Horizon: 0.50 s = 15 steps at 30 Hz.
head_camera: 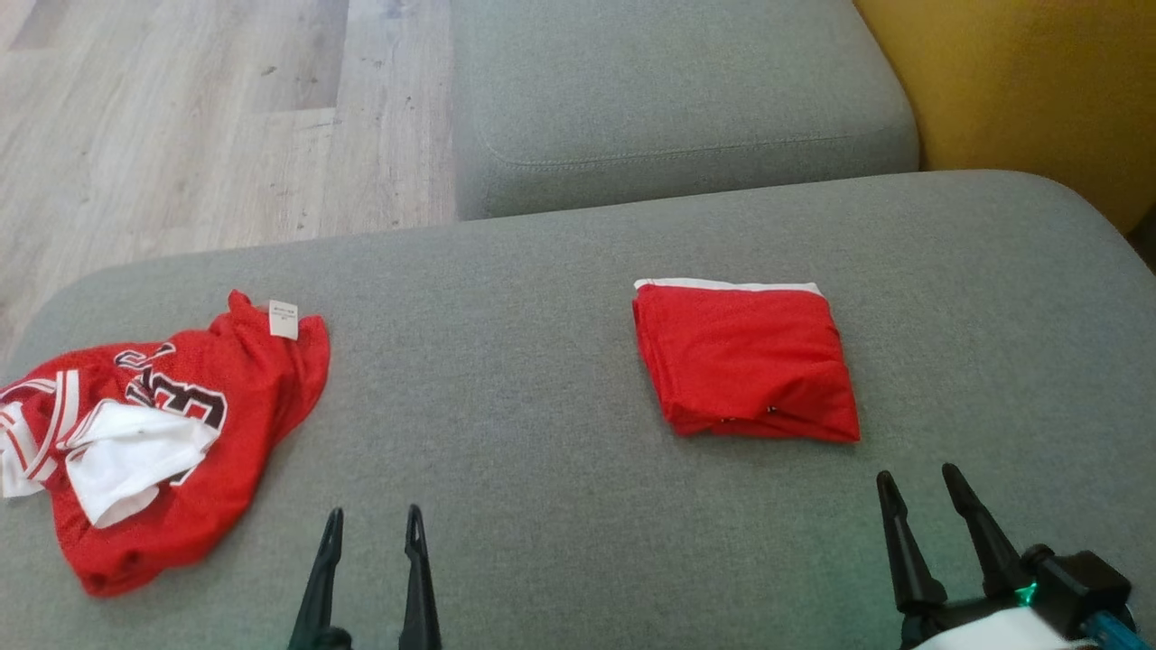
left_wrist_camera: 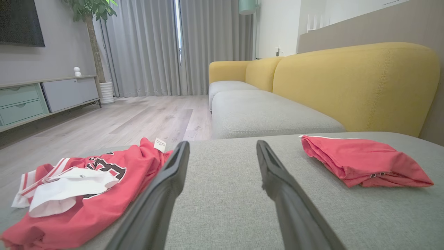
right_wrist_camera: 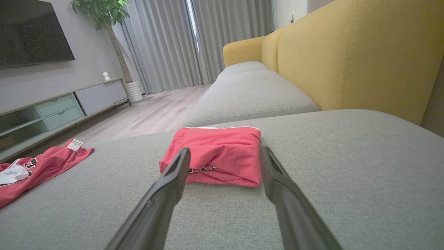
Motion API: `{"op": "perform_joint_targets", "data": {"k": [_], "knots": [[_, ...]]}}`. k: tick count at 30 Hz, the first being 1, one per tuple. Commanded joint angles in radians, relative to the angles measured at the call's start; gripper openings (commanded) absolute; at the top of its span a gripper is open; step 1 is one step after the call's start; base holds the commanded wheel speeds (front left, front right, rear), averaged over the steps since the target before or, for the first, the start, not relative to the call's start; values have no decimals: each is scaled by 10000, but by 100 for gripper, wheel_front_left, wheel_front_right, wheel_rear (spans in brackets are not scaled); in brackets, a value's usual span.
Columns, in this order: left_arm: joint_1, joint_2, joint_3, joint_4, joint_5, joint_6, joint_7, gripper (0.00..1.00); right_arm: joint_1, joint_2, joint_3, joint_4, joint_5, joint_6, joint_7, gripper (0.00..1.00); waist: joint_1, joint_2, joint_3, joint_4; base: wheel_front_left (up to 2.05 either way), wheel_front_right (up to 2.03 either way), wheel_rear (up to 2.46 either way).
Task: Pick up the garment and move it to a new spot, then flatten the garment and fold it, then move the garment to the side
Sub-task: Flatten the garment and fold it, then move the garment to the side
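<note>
Head view is showing both grippers hanging low over a grey seat point(head_camera: 506, 379), with neither one touching cloth. The left gripper point(head_camera: 375, 511) is holding its fingers spread, with bare seat showing between them. The right gripper point(head_camera: 916, 472) is also standing with its fingers apart and nothing pinched. A red folded garment point(head_camera: 745, 366) is lying flat on the seat ahead of the right fingers and a little to their left, with a strip of seat separating its near edge from the tips. In the right wrist view that bundle is sitting straight ahead, spanning the gap between the two fingers, its white hem running along the far edge. A crumpled red jersey point(head_camera: 181, 424) is lying ahead of the left fingers and well off to their left, apart from them. It is showing part of a black number, striped trim and a turned-out white patch. A white label point(head_camera: 283, 319) is sticking up at the corner farthest from the fingers. The two red pieces are lying well apart, with the left fingers pointing at the open stretch between them. A second grey seat point(head_camera: 677, 99) is lying beyond the fingertips, with wood floor point(head_camera: 208, 117) to its left.
</note>
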Motion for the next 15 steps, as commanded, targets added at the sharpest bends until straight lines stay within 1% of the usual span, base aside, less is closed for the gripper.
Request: {"op": "perform_joint_targets", "data": {"k": [1,7,15], "knots": [[-159,-40,407,-360,-34,56,-51,100,-334,-113,145,-283,-59,67,-59,100,0,-1,-10,20,0,0,0],[-2,-41,425,-385,-34,-4,-51,100,-335,-150,129,-263,-86,67,-59,100,0,-1,-16,131,0,0,0],[0,-42,397,-395,-113,37,-51,100,-296,-204,85,-292,-125,67,-59,100,0,-1,56,246,0,0,0]]}}
